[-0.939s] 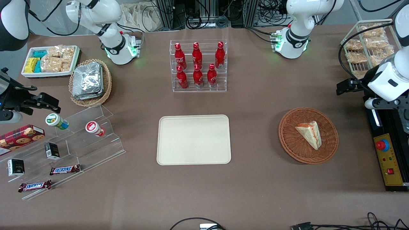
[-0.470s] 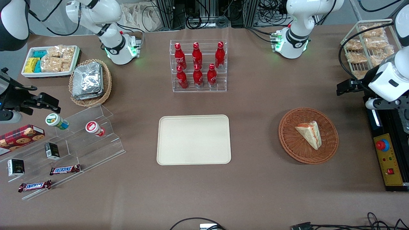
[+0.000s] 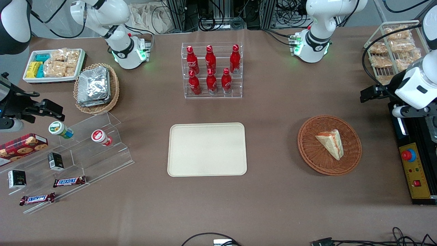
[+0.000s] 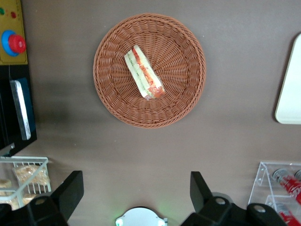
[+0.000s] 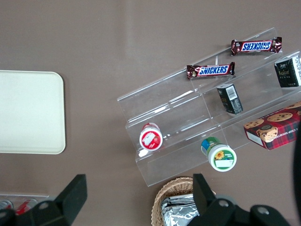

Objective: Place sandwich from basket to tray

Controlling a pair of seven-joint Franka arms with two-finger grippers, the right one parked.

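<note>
Black and spread wide, my gripper (image 4: 134, 197) holds nothing; its two fingers (image 4: 70, 188) hang well above the brown tablecloth (image 3: 273, 112), apart from everything, at the working arm's end of the table. Nearer to the front camera than my gripper sits the reddish-brown wicker basket (image 4: 183, 101), and the sandwich (image 4: 144, 72) lies inside it near its middle, cut edge with red and green layers facing up to my wrist camera. Toward the table's middle, well apart from the basket, lies the cream tray (image 3: 207, 149).
</note>
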